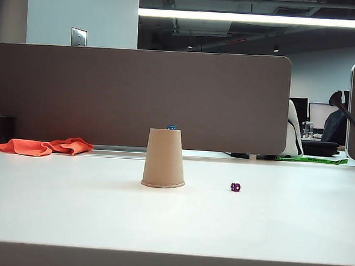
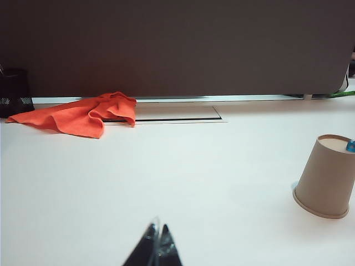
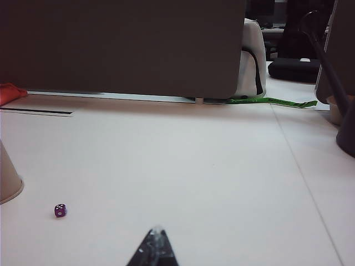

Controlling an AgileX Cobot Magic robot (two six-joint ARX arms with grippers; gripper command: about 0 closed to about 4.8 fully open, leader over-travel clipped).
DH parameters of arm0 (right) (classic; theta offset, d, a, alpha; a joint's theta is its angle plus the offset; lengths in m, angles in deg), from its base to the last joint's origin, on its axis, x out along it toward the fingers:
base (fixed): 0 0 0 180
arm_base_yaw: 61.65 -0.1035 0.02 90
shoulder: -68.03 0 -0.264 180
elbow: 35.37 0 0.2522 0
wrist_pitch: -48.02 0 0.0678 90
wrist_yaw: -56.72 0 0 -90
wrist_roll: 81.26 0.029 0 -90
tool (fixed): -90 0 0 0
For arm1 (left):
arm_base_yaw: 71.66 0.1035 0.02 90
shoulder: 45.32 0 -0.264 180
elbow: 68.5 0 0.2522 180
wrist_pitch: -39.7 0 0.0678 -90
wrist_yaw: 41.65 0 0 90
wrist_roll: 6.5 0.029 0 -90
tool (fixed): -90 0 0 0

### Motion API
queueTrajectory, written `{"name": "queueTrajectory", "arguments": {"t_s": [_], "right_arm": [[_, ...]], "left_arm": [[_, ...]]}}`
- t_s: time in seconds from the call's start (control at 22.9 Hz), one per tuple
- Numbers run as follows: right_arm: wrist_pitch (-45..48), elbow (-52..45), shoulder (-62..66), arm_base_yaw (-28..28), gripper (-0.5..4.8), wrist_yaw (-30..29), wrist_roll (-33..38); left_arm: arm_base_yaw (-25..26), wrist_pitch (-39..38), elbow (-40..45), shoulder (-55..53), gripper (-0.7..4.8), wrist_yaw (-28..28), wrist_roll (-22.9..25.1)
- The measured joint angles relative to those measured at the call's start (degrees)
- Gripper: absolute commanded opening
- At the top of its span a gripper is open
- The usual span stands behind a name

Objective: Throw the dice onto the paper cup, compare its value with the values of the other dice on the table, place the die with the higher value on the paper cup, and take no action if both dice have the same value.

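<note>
— Where's the tiny blue cube die (image 1: 172, 127)?
— Atop the upturned tan paper cup (image 1: 164, 159); the small purple die (image 1: 235, 187) sits right of it on my white counter (image 1: 172, 223).
— Jaws?
— Left gripper (image 2: 157, 241) and right gripper (image 3: 156, 244) both closed, empty, high over the counter, short of the cup.

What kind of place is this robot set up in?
Most likely an open-plan office: a grey desk partition backs the white table, monitors sit at a workstation beyond it, and ceiling strip lighting runs overhead.

Blue die (image 1: 172, 127) atop inverted tan cup (image 1: 164, 158) (upright, mid-table); purple die (image 1: 235, 187) nr its right.
</note>
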Motion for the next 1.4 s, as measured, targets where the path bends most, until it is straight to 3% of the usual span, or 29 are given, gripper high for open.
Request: {"name": "queueTrajectory", "arguments": {"t_s": [0.61, 0.79, 1.0, 1.22, 1.4], "right_arm": [[0.0, 0.0, 0.0, 0.0, -0.01, 0.0, 0.0], [0.0, 0.0, 0.0, 0.0, 0.0, 0.0, 0.0], [0.0, 0.0, 0.0, 0.0, -0.01, 0.0, 0.0], [1.4, 0.0, 0.0, 0.0, -0.01, 2.05, 0.02], [1.79, 0.9, 0.0, 0.0, -0.01, 3.32, 0.02]], "left_arm": [[0.0, 0.02, 0.0, 0.0, -0.06, 0.09, -0.13], [0.0, 0.02, 0.0, 0.0, -0.05, -0.04, -3.48], [0.0, 0.02, 0.0, 0.0, -0.06, -0.04, -4.02], [0.0, 0.02, 0.0, 0.0, -0.06, 4.66, -4.02], [0.0, 0.02, -0.02, 0.0, -0.06, 4.98, -3.96]]}}
